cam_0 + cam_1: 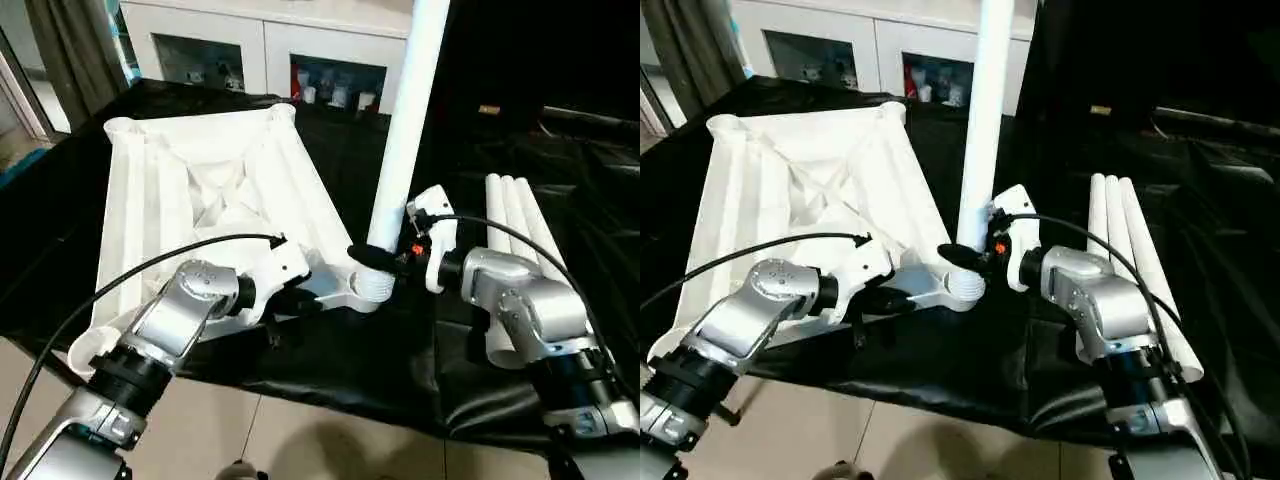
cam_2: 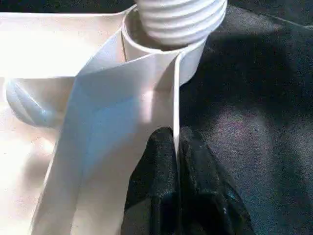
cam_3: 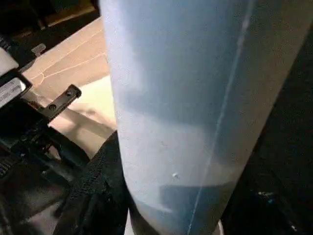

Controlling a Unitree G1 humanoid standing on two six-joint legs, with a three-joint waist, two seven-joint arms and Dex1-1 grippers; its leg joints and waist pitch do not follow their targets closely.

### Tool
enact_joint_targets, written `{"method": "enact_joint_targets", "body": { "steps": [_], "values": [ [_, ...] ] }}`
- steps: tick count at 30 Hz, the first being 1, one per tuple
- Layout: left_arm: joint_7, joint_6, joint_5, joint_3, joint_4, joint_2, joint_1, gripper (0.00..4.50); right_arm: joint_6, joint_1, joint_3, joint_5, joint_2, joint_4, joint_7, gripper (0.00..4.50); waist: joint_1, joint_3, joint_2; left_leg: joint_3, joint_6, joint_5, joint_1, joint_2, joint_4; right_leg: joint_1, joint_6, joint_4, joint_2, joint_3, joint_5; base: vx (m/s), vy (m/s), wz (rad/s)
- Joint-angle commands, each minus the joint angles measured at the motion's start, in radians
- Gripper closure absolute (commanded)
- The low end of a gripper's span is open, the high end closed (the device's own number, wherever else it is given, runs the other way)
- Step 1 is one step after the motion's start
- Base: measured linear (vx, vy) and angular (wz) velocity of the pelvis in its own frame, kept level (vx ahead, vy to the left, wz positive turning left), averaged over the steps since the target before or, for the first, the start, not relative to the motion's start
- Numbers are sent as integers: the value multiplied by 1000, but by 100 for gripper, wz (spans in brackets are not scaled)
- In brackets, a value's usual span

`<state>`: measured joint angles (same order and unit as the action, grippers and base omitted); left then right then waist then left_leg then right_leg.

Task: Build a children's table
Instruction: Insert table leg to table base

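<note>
The white tabletop (image 1: 200, 180) lies upside down on the black cloth, ribbed underside up. One white leg (image 1: 405, 130) stands upright in the near right corner socket (image 1: 372, 290), its threaded end (image 2: 181, 19) partly showing above the socket's rim. My right gripper (image 1: 375, 258) is shut on this leg just above the socket; one black finger (image 3: 98, 196) hugs the tube (image 3: 195, 98). My left gripper (image 1: 305, 298) is shut on the tabletop's thin edge wall (image 2: 175, 98) next to that socket, fingertips (image 2: 161, 156) pinching it from both sides.
Three more white legs (image 1: 515, 215) lie side by side on the cloth partly behind my right arm. A white cabinet with glass doors (image 1: 260, 50) stands behind the table. The cloth's front edge (image 1: 330, 390) hangs over pale floor tiles.
</note>
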<state>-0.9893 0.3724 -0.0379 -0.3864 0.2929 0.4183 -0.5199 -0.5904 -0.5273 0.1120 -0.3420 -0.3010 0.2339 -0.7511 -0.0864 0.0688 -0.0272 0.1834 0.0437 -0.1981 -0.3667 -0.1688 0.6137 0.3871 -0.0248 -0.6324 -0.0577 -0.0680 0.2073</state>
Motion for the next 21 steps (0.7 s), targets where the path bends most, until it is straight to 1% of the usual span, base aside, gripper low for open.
{"method": "enact_joint_targets", "body": {
  "steps": [1, 2, 3, 5, 6, 7, 9, 12, 16, 17, 19, 20, 21],
  "values": [
    [-20, -31, -12, 4, -21, -11, 1, 450, 21, -22, 4, 10, 1, 16, -2, 261, 6, -75, -3, -23, -16, -74, 13, -68, -71, -46, -218, 72, -101, 64, 121, 0, 0, 0],
    [-21, -30, -13, 4, -22, -12, 1, 450, 39, -35, 7, 22, 11, 50, 2, 261, 6, -75, -7, -23, -16, -66, 13, -68, -72, -47, -217, 70, -99, 64, 111, 0, 0, 0],
    [-21, -30, -13, 4, -22, -12, 1, 450, 39, -35, 7, 22, 11, 50, 2, 261, 6, -75, -7, -23, -16, -66, 13, -68, -72, -47, -217, 70, -99, 64, 111, 0, 0, 0],
    [-22, -26, -13, 3, -24, -13, 1, 450, 64, -60, 9, 34, 28, 108, 2, 261, 8, -74, -6, -22, -15, -69, 13, -67, -71, -46, -222, 71, -101, 64, 119, 0, 0, 0],
    [-23, -26, -13, 3, -24, -13, 1, 450, 65, -62, 10, 35, 30, 113, 1, 261, 7, -75, -5, -22, -14, -70, 13, -67, -71, -46, -223, 71, -101, 64, 120, 0, 0, 0],
    [-23, -26, -12, 3, -24, -13, 2, 450, 71, -67, 11, 37, 33, 126, -1, 261, 8, -75, -7, -23, -15, -68, 12, -67, -71, -48, -221, 70, -100, 64, 117, 0, 0, 0],
    [-24, -25, -12, 3, -26, -12, 3, 450, 86, -78, 13, 44, 37, 156, -5, 261, 9, -74, -9, -23, -19, -66, 12, -67, -72, -47, -219, 70, -100, 64, 116, 0, 0, 0],
    [-22, -27, -11, 5, -28, -10, 7, 450, 95, -85, -1, 35, 43, 186, -13, 261, 9, -73, -7, -22, -18, -76, 13, -68, -72, -46, -219, 71, -101, 64, 129, 0, 0, 0],
    [-14, -32, -9, 10, -22, -12, 5, 450, 92, -70, -27, 6, 45, 188, -41, 261, 9, -74, -7, -22, -22, -68, 13, -68, -72, -47, -220, 70, -100, 64, 116, 0, 0, 0],
    [-14, -34, -8, 11, -16, -13, 3, 450, 95, -61, -38, -1, 45, 193, -48, 261, 9, -76, -5, -22, -24, -65, 13, -68, -71, -47, -222, 69, -100, 64, 107, 0, 0, 0],
    [-14, -36, -8, 11, -13, -13, 1, 450, 97, -55, -45, -6, 45, 198, -52, 261, 8, -76, -6, -23, -25, -63, 12, -68, -71, -48, -223, 68, -101, 63, 101, 0, 0, 0],
    [-5, -47, -4, 14, 2, -18, -6, 450, 116, -23, -56, -9, 42, 209, -56, 261, 8, -76, 0, -22, -26, -63, 12, -68, -71, -48, -226, 69, -101, 64, 93, 0, 0, 0],
    [2, -53, 0, 17, 13, -23, -12, 450, 134, 0, -60, -7, 43, 215, -56, 261, 7, -77, 1, -22, -28, -64, 13, -68, -70, -48, -226, 70, -101, 64, 90, 0, 0, 0]
  ]
}}
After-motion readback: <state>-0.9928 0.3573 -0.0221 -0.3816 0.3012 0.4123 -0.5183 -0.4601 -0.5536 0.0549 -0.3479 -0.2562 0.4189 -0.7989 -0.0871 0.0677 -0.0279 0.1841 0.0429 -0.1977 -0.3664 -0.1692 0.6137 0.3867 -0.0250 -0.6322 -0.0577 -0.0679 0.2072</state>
